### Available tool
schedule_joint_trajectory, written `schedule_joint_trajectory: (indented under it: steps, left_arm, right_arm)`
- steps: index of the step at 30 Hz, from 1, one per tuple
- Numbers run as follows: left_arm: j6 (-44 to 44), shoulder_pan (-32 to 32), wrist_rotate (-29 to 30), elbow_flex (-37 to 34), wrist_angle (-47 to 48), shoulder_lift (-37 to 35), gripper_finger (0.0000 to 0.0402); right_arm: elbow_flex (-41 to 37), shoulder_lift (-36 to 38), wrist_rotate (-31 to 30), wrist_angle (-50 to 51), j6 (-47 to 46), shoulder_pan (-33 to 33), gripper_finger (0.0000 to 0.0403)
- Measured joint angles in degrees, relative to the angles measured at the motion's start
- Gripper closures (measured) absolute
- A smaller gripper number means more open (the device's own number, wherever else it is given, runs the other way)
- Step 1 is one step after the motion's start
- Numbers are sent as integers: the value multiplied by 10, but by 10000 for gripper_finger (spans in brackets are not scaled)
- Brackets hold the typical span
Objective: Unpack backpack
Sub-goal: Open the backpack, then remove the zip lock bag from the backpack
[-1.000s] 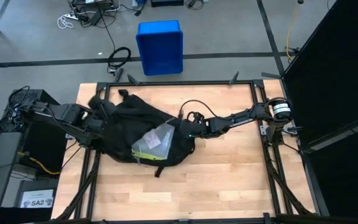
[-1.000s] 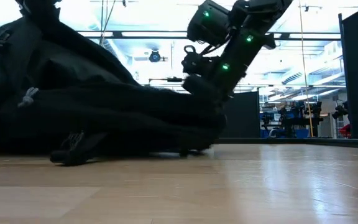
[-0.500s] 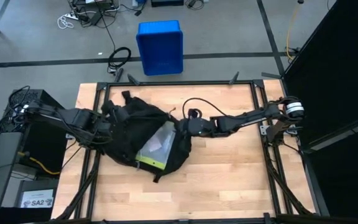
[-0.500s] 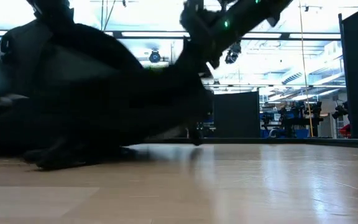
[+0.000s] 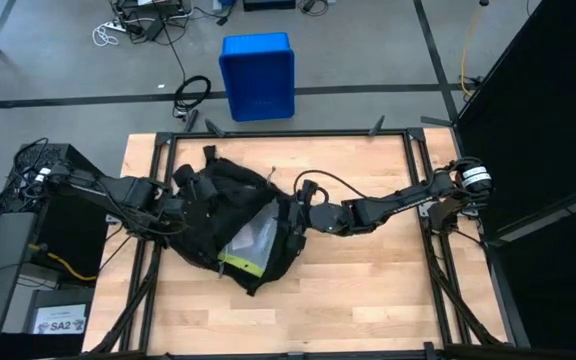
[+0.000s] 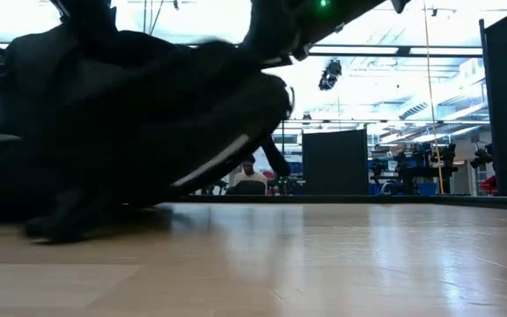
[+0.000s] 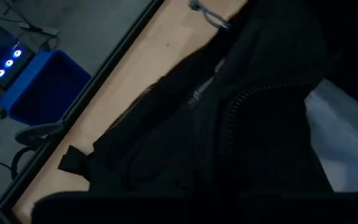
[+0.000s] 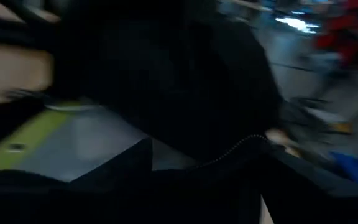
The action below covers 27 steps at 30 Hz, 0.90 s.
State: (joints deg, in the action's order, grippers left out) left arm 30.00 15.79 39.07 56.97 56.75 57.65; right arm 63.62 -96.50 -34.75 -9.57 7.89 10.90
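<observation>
Slumping on the wooden worktop (image 5: 368, 280), left of centre, we note the black fabric backpack (image 5: 218, 205), clear plastic pouch (image 5: 255, 232) showing. Left end effector (image 5: 180, 203) and right end effector (image 5: 296, 213) at it; finger state: cannot tell.

backpack (image 5: 230, 215) on the table's (image 5: 368, 280) left half, left gripper (image 5: 180, 203) at its left edge, right gripper (image 5: 300, 215) at its right, plastic bag (image 5: 251, 235) inside, bin (image 5: 258, 75) on the floor behind

Robotics lab or industrial test hall. Indicated by: wooden table (image 5: 368, 280) in a black metal frame, grey concrete floor with loose cables (image 5: 192, 93) and a blue bin (image 5: 258, 75), black partition panels (image 6: 333, 162), bright ceiling strip lights.
</observation>
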Motion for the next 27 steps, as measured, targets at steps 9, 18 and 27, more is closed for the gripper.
schedule_joint_trajectory:
  steps: [9,18,27]
  left_arm:
    - [-1,0,-2,-1,2,1,402]
    - [-11,0,1,-1,-15,1,402]
    - [-70,-12,9,-1,-104,1,402]
  right_arm:
    - [3,6,-31,38,-23,-2,171]
    - [3,-18,181,-47,-122,7,162]
    - [29,-137,215,-141,-117,18,152]
